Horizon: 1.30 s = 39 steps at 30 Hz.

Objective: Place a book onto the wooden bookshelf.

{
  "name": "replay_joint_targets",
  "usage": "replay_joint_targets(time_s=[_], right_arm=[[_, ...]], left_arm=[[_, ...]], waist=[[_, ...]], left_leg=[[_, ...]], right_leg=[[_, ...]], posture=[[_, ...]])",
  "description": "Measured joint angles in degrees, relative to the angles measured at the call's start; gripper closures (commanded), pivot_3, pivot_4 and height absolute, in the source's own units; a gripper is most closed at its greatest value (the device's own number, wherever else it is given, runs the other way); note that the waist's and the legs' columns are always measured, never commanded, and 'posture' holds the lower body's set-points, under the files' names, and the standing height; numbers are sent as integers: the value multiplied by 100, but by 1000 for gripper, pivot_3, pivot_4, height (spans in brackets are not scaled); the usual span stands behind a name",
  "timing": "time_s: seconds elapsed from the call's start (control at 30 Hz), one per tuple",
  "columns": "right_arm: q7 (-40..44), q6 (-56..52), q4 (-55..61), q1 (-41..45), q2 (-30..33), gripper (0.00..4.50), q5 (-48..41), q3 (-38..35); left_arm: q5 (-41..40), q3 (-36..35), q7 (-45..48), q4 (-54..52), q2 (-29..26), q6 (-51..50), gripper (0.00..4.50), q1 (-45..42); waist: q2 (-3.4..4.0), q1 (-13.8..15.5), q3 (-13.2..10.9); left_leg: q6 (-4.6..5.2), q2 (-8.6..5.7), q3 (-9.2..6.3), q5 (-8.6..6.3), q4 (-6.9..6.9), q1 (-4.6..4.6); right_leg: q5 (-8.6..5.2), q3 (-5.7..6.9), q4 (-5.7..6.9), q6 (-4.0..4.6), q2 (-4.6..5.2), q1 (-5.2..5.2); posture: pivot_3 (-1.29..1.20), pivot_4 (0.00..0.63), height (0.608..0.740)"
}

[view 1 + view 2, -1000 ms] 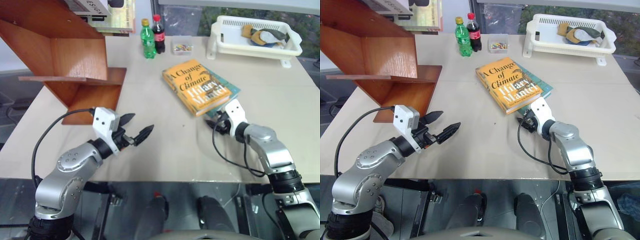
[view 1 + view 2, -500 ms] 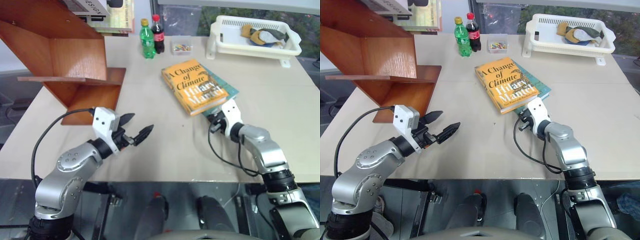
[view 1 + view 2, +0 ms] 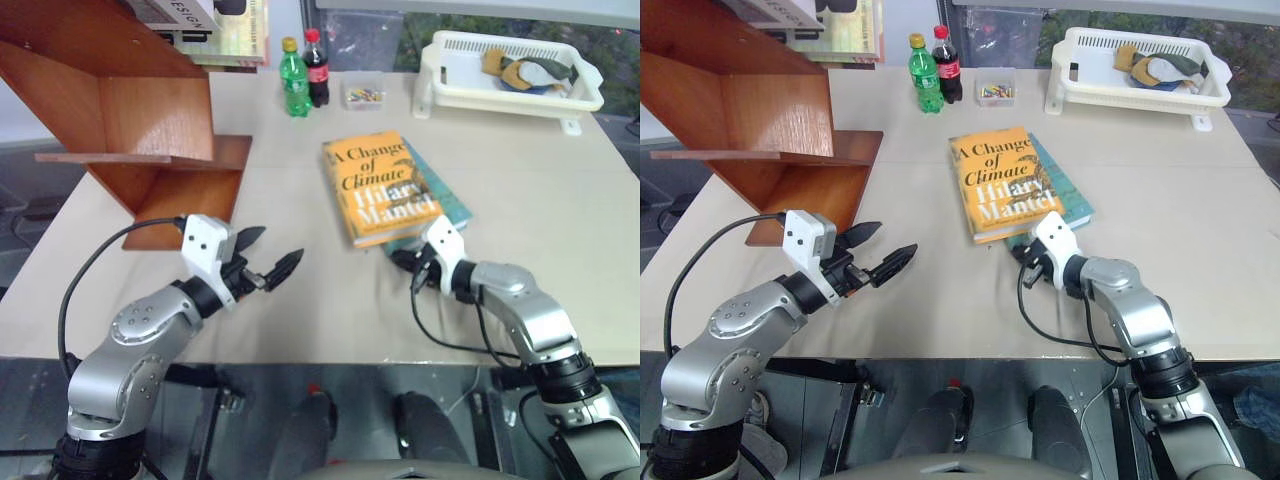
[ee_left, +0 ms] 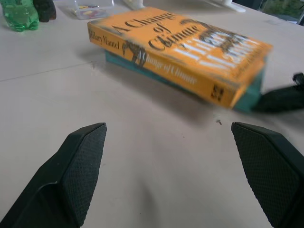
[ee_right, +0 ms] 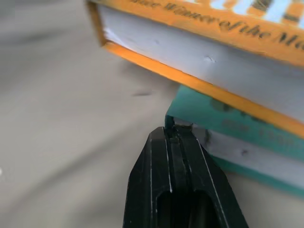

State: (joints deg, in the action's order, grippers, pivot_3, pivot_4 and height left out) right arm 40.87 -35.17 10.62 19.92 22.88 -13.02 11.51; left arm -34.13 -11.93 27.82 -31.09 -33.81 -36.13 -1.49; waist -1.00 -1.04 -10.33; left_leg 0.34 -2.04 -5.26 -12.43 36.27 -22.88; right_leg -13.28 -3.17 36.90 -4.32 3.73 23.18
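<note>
The wooden bookshelf (image 3: pixel 150 120) stands at the table's left side; the left gripper (image 3: pixel 262 262) hovers near it, fingers spread wide and empty. The book (image 3: pixel 382 185) lies mid-table atop a teal book (image 3: pixel 445 200), the right gripper (image 3: pixel 402 259) clenched, tips at their near corner

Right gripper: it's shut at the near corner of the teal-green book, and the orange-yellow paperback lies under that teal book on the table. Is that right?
Not quite. The right gripper is shut at the near corner of the teal-green book, but the orange-yellow paperback lies on top of the teal book, not under it. The left wrist view and right wrist view both show the stacking.
</note>
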Motion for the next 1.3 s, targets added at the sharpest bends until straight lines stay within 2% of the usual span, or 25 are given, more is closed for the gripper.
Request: replay_joint_targets(time_s=[0.17,0.2,0.23,0.4,0.57,0.67,0.73,0.87,0.9,1.03,1.3], right_arm=[[128,-180,283,-215,90,4488,-74,217],[126,-214,289,-215,104,3936,-75,227],[127,-225,310,-215,127,3614,-88,226],[287,-265,735,-389,440,1276,-317,81],[668,-363,1805,-1013,998,1276,-1148,-720],[621,-433,2190,-1066,1045,404,-1562,-1207],[547,-442,2332,-1060,1087,46,-1656,-1308],[184,-179,2570,-1049,1088,46,-1537,-1512],[101,-167,2748,-1174,1145,46,-1544,-1677],[-146,-185,3305,-1527,1259,46,-1651,-1990],[-580,-298,3772,-1712,1355,46,-1693,-2213]], left_arm=[[22,0,21,6,-11,-3,0,34],[5,-7,67,13,-27,-23,0,40],[-99,-62,121,33,-26,-63,0,54],[-424,-180,190,114,-13,-276,0,63],[-1547,-487,-97,708,223,-1291,0,-592],[-2208,-608,-459,1465,444,-2037,0,-1274],[-2540,-705,-691,2096,634,-2372,0,-1765],[-2813,-885,-891,3452,861,-2691,0,-2745],[-2812,-896,-877,4064,971,-2726,0,-3146],[-2514,-833,-547,5588,1139,-2617,0,-4014],[-1866,-729,108,7363,1491,-2335,0,-4848]], waist=[[0,4,0],[0,4,0],[0,2,0],[0,26,0],[-1,44,0],[-4,2,2],[-8,3,2],[-9,25,2],[-8,31,2],[-11,47,2],[-12,31,1]], left_leg=[[0,0,-1,0,0,0],[0,0,0,0,0,0],[0,1,0,0,0,0],[-1,1,-5,-1,0,-3],[0,-1,-19,-1,6,-6],[0,3,-22,-1,9,6],[-1,3,-30,0,15,6],[-2,-9,-35,1,16,2],[-2,-14,-34,0,16,2],[-3,-35,-42,0,16,-10],[-3,-33,-41,0,12,-13]], right_leg=[[0,1,0,0,0,0],[0,1,0,0,0,0],[0,1,0,0,0,0],[-1,6,-1,0,2,0],[-2,20,-3,-5,2,-5],[-3,23,2,-8,-8,-15],[-9,31,8,-18,-15,-16],[-2,35,10,-5,-15,-14],[-1,34,11,-4,-9,-15],[-1,38,3,-4,5,-14],[-1,38,4,-4,6,-6]], posture=[[0,150,740],[0,150,740],[0,150,740],[0,150,740],[0,150,740],[0,150,740],[0,150,740],[0,150,740],[0,150,740],[0,150,740],[0,150,740]])
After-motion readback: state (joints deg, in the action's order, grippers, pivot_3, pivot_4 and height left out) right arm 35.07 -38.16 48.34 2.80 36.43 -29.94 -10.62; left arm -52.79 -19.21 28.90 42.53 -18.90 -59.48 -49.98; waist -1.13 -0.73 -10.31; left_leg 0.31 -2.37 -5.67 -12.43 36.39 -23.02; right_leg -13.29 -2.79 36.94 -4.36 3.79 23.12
